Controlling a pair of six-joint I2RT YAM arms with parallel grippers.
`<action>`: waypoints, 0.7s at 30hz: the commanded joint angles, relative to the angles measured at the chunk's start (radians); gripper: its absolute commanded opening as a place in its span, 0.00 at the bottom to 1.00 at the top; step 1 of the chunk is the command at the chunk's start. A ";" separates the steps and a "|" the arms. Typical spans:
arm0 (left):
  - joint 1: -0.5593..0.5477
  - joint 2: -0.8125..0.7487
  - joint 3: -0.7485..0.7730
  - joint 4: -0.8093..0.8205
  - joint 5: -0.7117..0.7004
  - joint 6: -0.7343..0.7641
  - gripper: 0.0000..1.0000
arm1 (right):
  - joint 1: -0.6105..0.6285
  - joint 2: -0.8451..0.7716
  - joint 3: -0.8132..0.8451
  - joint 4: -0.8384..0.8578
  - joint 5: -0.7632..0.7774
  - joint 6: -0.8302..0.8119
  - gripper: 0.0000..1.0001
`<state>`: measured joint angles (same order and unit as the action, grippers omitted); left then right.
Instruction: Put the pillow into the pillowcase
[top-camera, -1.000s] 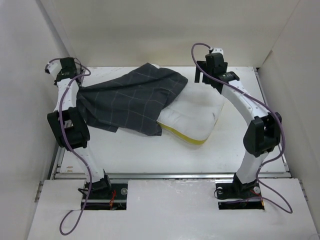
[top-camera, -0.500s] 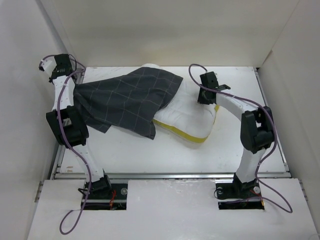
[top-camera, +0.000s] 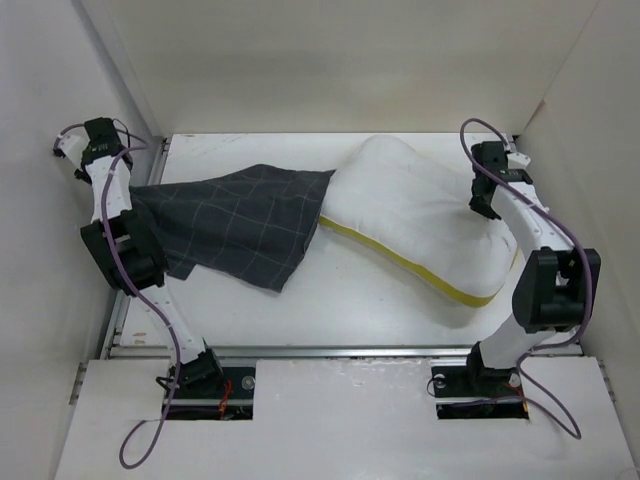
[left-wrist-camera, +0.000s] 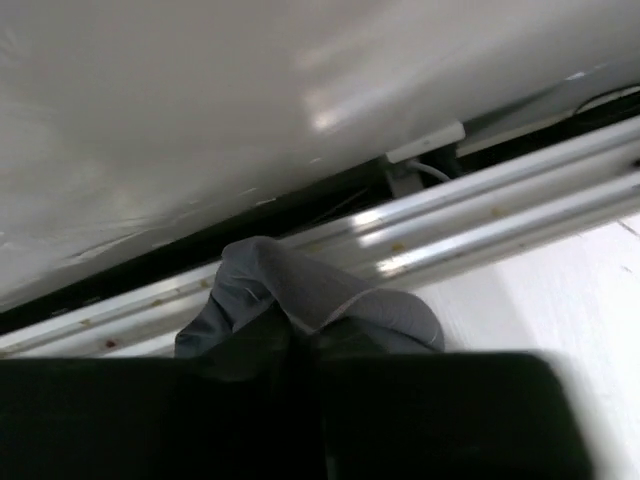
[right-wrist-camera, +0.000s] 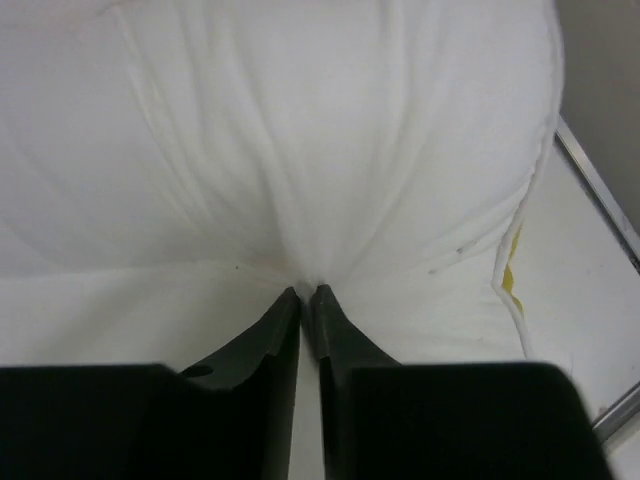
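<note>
Pulled rightward, pillow (top-camera: 420, 215) now lies mostly outside pillowcase (top-camera: 235, 225), touching its edge; right gripper (top-camera: 484, 205) far right, left gripper (top-camera: 90, 150) far left. Left wrist: jaws pinch bunched pillowcase. Right wrist: jaws nearly closed, pinching pillow.

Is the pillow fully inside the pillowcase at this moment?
No, most of the pillow lies bare to the right of the pillowcase.

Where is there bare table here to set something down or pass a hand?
The widest bare table is the near strip between the pillowcase, the pillow and the front rail. A narrower strip lies behind the pillowcase along the back wall. The right side is crowded: the pillow fills it, pinched by the right gripper.
</note>
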<state>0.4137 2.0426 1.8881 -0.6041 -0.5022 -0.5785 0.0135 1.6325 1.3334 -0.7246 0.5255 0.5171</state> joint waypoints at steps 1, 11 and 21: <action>0.014 0.011 0.066 -0.036 -0.004 0.016 0.16 | 0.019 -0.046 0.096 -0.090 0.079 0.014 0.18; -0.293 -0.211 -0.065 0.127 0.146 0.264 1.00 | 0.083 -0.246 0.066 0.163 -0.232 -0.230 1.00; -0.896 -0.418 -0.499 0.233 0.162 0.313 0.88 | 0.128 -0.158 0.059 0.226 -0.450 -0.266 1.00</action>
<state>-0.4122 1.6695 1.4895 -0.3687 -0.2840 -0.2775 0.1326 1.4425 1.3758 -0.5335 0.1532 0.2764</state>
